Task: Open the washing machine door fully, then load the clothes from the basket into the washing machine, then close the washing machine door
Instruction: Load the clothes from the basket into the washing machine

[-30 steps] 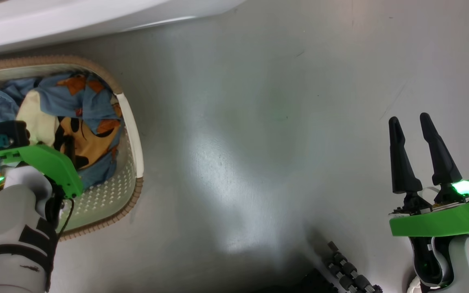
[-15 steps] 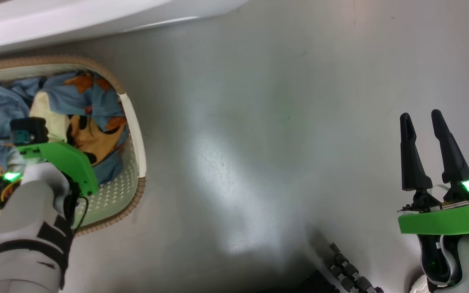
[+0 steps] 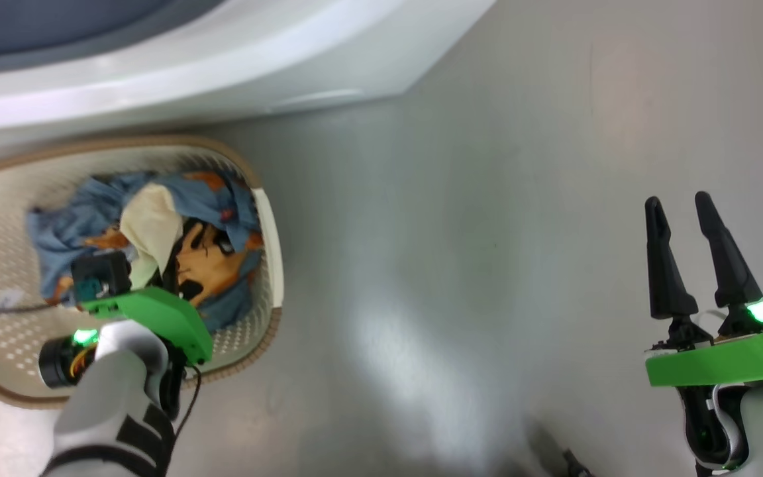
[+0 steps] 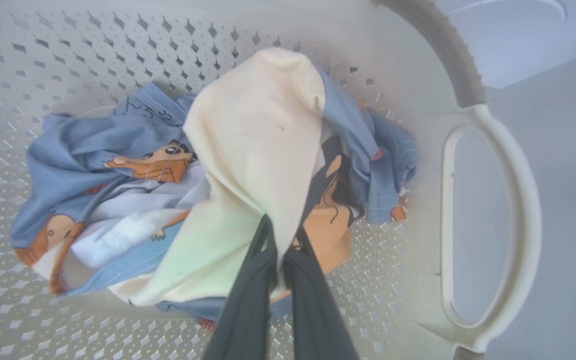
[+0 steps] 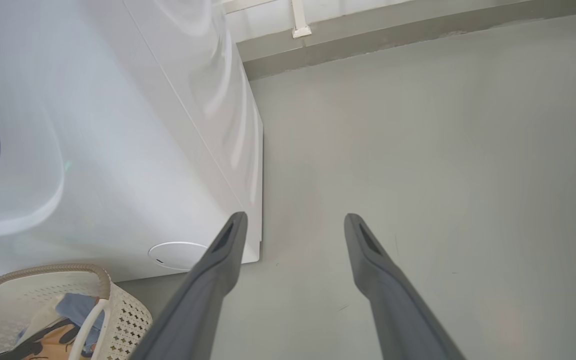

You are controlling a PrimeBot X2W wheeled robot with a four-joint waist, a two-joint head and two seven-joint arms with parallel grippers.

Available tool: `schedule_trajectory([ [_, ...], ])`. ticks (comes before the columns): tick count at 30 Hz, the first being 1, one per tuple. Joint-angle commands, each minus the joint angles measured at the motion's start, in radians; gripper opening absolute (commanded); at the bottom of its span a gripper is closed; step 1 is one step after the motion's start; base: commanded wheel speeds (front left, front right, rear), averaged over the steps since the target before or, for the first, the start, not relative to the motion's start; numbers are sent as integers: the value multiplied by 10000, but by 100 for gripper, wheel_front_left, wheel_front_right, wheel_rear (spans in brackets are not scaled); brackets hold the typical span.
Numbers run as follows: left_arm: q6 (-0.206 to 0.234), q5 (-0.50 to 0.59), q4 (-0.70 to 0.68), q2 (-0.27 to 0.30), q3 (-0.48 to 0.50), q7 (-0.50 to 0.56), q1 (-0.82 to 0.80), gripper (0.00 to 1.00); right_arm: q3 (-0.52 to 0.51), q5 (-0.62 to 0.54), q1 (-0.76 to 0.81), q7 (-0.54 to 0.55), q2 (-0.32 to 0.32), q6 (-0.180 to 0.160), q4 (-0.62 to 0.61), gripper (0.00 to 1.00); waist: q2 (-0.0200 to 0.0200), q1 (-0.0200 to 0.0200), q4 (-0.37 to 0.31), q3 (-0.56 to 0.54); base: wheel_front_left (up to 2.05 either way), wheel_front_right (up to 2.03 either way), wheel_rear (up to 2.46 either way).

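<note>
The cream perforated basket [image 3: 269, 218] stands on the floor in front of the white washing machine [image 3: 236, 59]. In it lie the clothes [image 3: 216, 199], light-blue fabric with orange figures and a cream panel. In the left wrist view my left gripper [image 4: 282, 236] is shut on the cream panel of the clothes [image 4: 253, 145], which bunches up around the fingertips. The basket's side handle [image 4: 523, 225] is just to the right. My right gripper [image 3: 685, 209] hangs open over bare floor, far right of the basket; its fingers [image 5: 228, 240] hold nothing. The washing machine door is partly in view.
The washing machine's white front and side [image 5: 133, 150] rise left of my right gripper, with a round cap [image 5: 178, 254] low on the front. Grey floor [image 3: 461, 265] spreads between the basket and my right arm. A wall base [image 5: 418, 35] runs behind.
My left gripper has shut on the cream part of the clothes in the basket. The head camera has shifted, so more of the basket and washing machine show. The right gripper stays open.
</note>
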Motion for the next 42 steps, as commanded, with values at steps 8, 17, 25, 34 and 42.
schedule_trajectory([
  [8,223,-414,-2997,130,412,-137,2693,0,230,-93,1021,-48,18,16,194,100,0,0,934,-2970,0,0,0],
  [17,745,-1035,-5577,126,-66,-138,5192,0,348,-326,2116,-48,147,16,510,100,0,0,1447,-5239,0,0,0],
  [25,1204,-1032,-7535,125,-143,-138,6950,0,336,-410,2962,-48,295,16,625,100,0,0,1719,-6632,0,0,0],
  [34,1663,-542,-10090,124,11,-139,8536,0,279,-800,3596,-48,407,16,532,100,0,0,1798,-7471,0,0,0],
  [42,1781,-112,-11615,124,55,-139,9404,0,465,-1315,3802,-48,445,16,455,100,0,0,1731,-7771,0,0,0],
])
